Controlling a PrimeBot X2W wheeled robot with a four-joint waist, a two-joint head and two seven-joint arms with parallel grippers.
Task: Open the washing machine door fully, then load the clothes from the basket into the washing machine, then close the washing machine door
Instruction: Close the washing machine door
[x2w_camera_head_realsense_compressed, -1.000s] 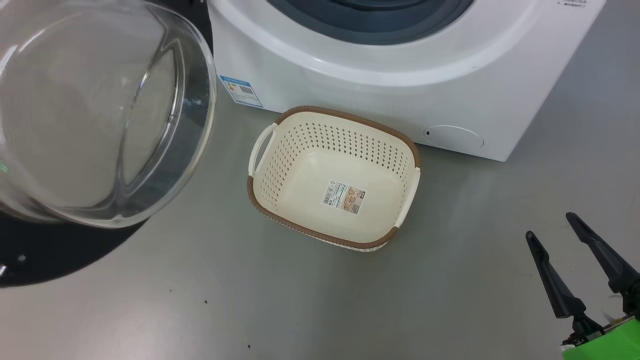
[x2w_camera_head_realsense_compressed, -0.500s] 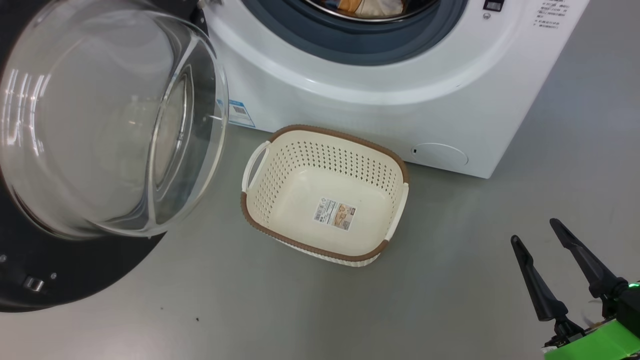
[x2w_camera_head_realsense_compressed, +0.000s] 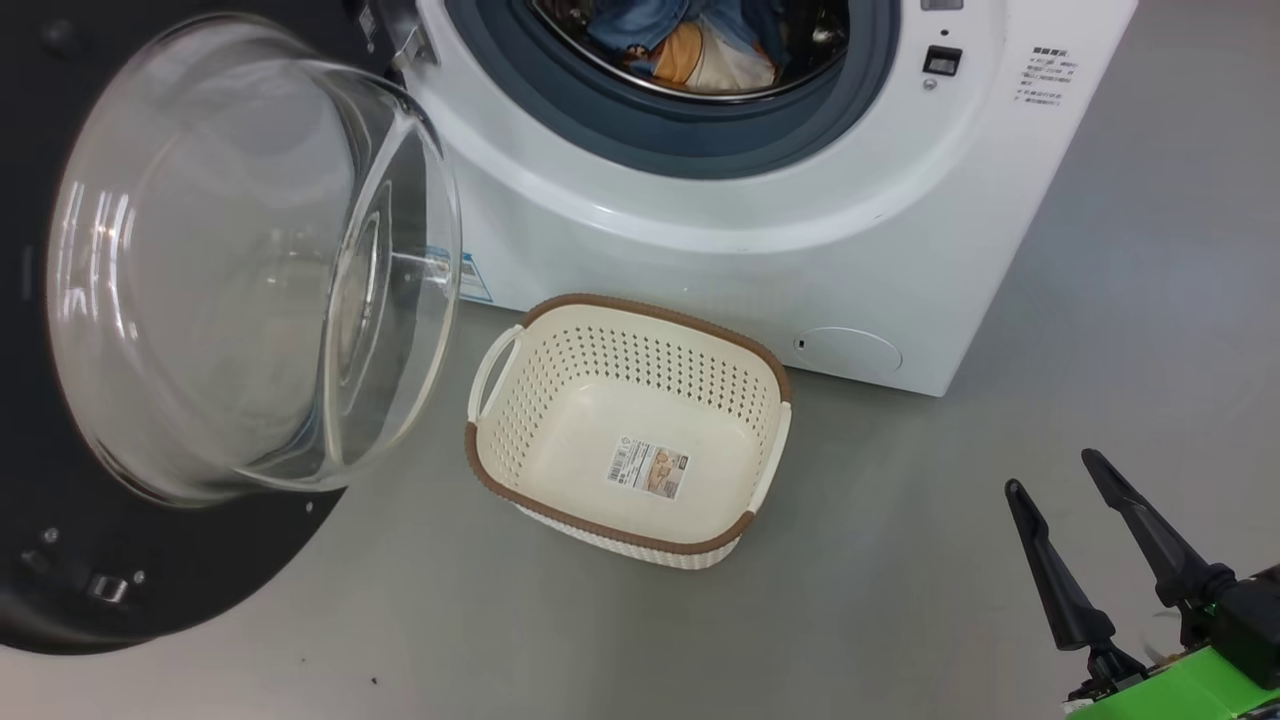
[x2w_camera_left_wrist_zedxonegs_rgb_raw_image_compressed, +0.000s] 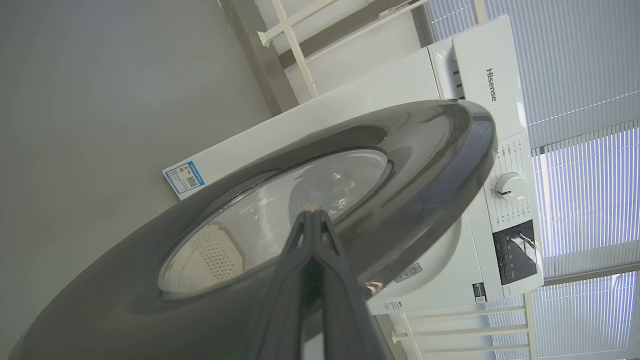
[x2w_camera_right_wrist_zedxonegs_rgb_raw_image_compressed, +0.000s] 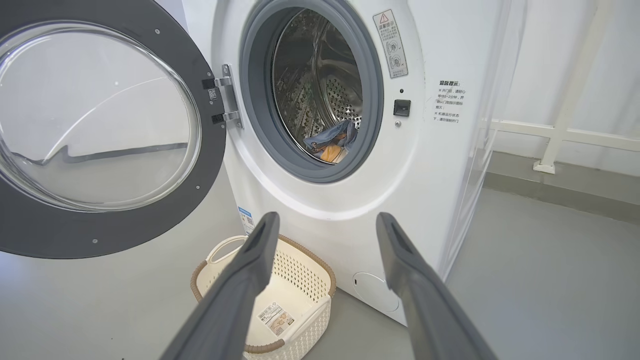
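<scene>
The washing machine door (x2w_camera_head_realsense_compressed: 200, 560) hangs wide open at the left, its glass bowl bulging toward me. In the steel drum of the white washing machine (x2w_camera_head_realsense_compressed: 760, 250) lie the clothes (x2w_camera_head_realsense_compressed: 690, 50), blue with orange and cream. The cream basket (x2w_camera_head_realsense_compressed: 620, 365) stands empty on the floor in front, a label on its bottom. My right gripper (x2w_camera_head_realsense_compressed: 1052, 472) is open at the lower right, well clear of the basket. From the right wrist, the right gripper (x2w_camera_right_wrist_zedxonegs_rgb_raw_image_compressed: 326, 216) points at the machine front, with the clothes (x2w_camera_right_wrist_zedxonegs_rgb_raw_image_compressed: 332, 142) in the drum. My left gripper (x2w_camera_left_wrist_zedxonegs_rgb_raw_image_compressed: 311, 212) is shut, empty, tips at the door's (x2w_camera_left_wrist_zedxonegs_rgb_raw_image_compressed: 425, 150) outer face.
Grey floor surrounds the machine. A round service flap (x2w_camera_head_realsense_compressed: 848, 352) sits low on the front, right of the basket. A white railing (x2w_camera_right_wrist_zedxonegs_rgb_raw_image_compressed: 555, 135) runs along the wall to the machine's right. Window blinds (x2w_camera_left_wrist_zedxonegs_rgb_raw_image_compressed: 585, 190) show beyond the machine's control panel.
The head camera has tilted up, so the whole picture slid down and the drum with the clothes came into sight. The right gripper stays open at the lower right.
</scene>
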